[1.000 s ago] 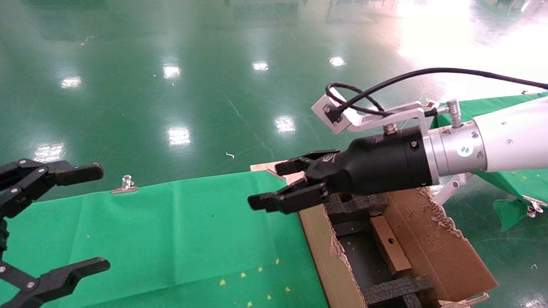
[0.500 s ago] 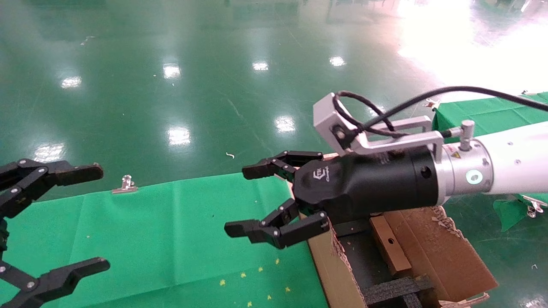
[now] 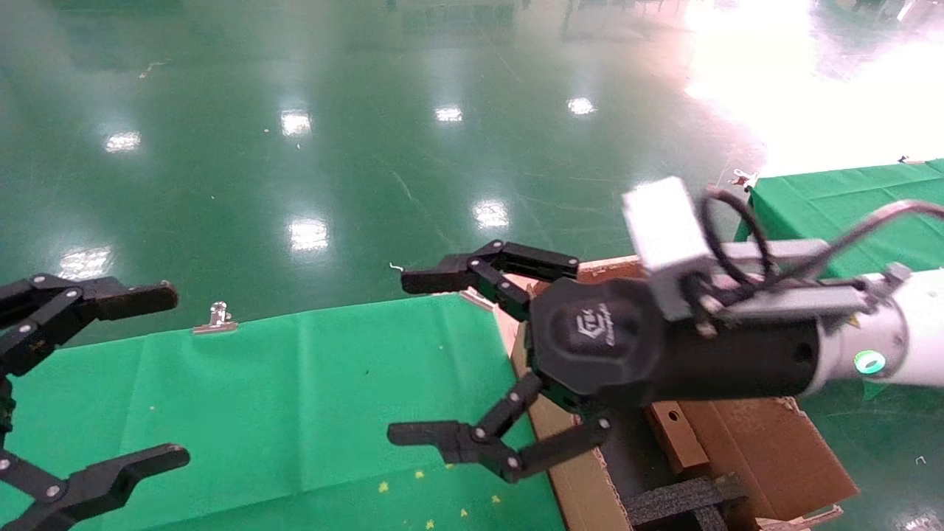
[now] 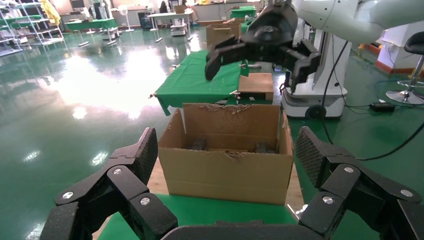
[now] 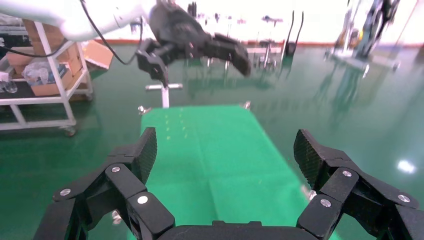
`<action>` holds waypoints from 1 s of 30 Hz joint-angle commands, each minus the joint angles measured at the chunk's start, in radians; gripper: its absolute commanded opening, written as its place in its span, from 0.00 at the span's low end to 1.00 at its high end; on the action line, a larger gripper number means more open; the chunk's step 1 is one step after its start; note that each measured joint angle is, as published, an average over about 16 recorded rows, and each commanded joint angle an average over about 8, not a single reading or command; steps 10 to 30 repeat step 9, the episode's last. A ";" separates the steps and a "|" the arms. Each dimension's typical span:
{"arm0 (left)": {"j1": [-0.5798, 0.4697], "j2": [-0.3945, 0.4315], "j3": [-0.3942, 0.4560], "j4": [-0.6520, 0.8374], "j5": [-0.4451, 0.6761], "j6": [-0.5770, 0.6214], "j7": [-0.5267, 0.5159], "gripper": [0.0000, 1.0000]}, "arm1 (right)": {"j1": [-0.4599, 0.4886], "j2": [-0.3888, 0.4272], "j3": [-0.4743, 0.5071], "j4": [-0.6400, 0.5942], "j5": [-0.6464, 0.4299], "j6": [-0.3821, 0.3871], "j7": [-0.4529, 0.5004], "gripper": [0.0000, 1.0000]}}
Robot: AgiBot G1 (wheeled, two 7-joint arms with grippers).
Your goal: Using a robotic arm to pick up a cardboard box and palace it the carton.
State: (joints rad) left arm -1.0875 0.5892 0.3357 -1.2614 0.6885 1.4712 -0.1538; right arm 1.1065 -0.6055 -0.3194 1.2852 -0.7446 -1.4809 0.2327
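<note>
Now, right tool (image 3: 413, 354): fingers spread wide and holding nothing, hanging above the edge of the counter just beside the carton, on the white robotic arm (image 3: 914, 339) with its grey camera block (image 3: 664, 228).
Left tool (image 3: 110, 383): parked at the left edge of the head view over the counter, fingers spread apart, gripping nothing.
Cardboard box (image 3: 675, 435): small brown oblong with a round hole in its top face, lying inside the carton against the right wall, partly hidden under the right tool's body.
Carton (image 3: 752, 450): large, brown, flaps up and edges torn, standing at the right end of the counter; black foam (image 3: 678, 498) sits inside it.
Counter (image 3: 295, 398): covered with a green cloth.
Clip (image 3: 216, 318): small, metal, at the far edge of the cloth.
Floor (image 3: 369, 110): glossy green.
</note>
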 commanded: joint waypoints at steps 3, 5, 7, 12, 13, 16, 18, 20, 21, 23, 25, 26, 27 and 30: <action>0.000 0.000 0.000 0.000 0.000 0.000 0.000 1.00 | -0.055 -0.009 0.068 -0.002 0.024 -0.024 -0.063 1.00; 0.000 0.000 0.000 0.000 0.000 0.000 0.000 1.00 | -0.065 -0.011 0.080 -0.002 0.029 -0.028 -0.071 1.00; 0.000 0.000 0.000 0.000 0.000 0.000 0.000 1.00 | -0.071 -0.012 0.088 -0.002 0.032 -0.031 -0.074 1.00; 0.000 0.000 0.000 0.000 0.000 0.000 0.000 1.00 | -0.070 -0.012 0.086 -0.002 0.032 -0.030 -0.071 1.00; 0.000 0.000 0.000 0.000 0.000 0.000 0.000 1.00 | -0.070 -0.012 0.086 -0.002 0.032 -0.030 -0.071 1.00; 0.000 0.000 0.000 0.000 0.000 0.000 0.000 1.00 | -0.070 -0.012 0.086 -0.002 0.032 -0.030 -0.071 1.00; 0.000 0.000 0.000 0.000 0.000 0.000 0.000 1.00 | -0.070 -0.012 0.086 -0.002 0.032 -0.030 -0.071 1.00; 0.000 0.000 0.000 0.000 0.000 0.000 0.000 1.00 | -0.070 -0.012 0.086 -0.002 0.032 -0.030 -0.071 1.00; 0.000 0.000 0.000 0.000 0.000 0.000 0.000 1.00 | -0.070 -0.012 0.086 -0.002 0.032 -0.030 -0.071 1.00; 0.000 0.000 0.000 0.000 0.000 0.000 0.000 1.00 | -0.070 -0.012 0.086 -0.002 0.032 -0.030 -0.071 1.00; 0.000 0.000 0.000 0.000 0.000 0.000 0.000 1.00 | -0.070 -0.012 0.086 -0.002 0.032 -0.030 -0.071 1.00; 0.000 0.000 0.000 0.000 0.000 0.000 0.000 1.00 | -0.070 -0.012 0.086 -0.002 0.032 -0.030 -0.071 1.00; 0.000 0.000 0.000 0.000 0.000 0.000 0.000 1.00 | -0.070 -0.012 0.086 -0.002 0.032 -0.030 -0.071 1.00; 0.000 0.000 0.000 0.000 0.000 0.000 0.000 1.00 | -0.070 -0.012 0.086 -0.002 0.032 -0.030 -0.071 1.00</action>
